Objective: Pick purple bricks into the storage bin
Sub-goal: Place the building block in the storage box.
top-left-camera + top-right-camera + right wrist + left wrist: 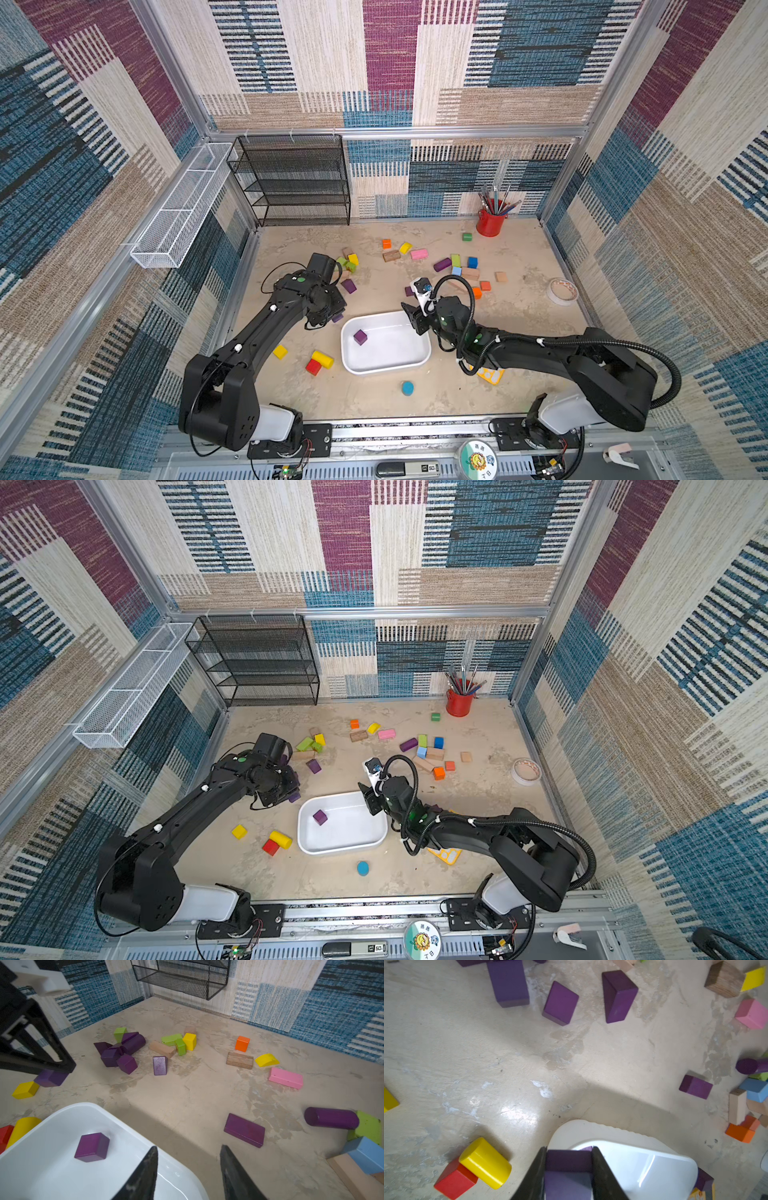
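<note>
The purple oblong brick (51, 1078), long axis roughly level, is clamped in the left gripper (569, 1149) at the far left corner of the white storage bin (388, 369). One purple cube (360, 337) lies flat inside the bin. The right gripper (189, 1147) hangs over the bin's far right edge, jaws apart and empty.

Looks past the open right claw (189, 1147) onto a white bin (47, 1167) with one purple cube (92, 1147) inside; beyond on the surface (187, 1095), a flat purple brick (244, 1130), a purple cylinder (331, 1118).
</note>
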Tool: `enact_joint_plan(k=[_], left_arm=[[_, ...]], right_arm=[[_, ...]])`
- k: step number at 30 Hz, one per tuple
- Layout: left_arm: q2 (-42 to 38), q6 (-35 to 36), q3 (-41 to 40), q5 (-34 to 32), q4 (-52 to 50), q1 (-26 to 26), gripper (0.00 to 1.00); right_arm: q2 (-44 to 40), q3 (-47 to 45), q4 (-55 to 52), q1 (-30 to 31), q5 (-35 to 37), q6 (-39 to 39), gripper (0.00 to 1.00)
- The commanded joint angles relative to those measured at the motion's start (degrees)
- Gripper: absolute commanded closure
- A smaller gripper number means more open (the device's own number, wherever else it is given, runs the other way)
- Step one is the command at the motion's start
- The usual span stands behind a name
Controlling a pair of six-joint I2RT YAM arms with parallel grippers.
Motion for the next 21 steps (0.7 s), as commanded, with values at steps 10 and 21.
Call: enact_joint_plan(k=[10,21], left_arm=[[5.0,3.47,5.18,-4.03,-2.29,-11.06,0.75],[9.77,0.51,7.12,-13.88,-3.52,-22.36,0.76]], right_arm=[[-1.09,-0.7,-2.3,-4.42,1.4,6.67,0.5],[-3.38,-2.63,-1.87,-7.11,2.48,8.59,0.51]])
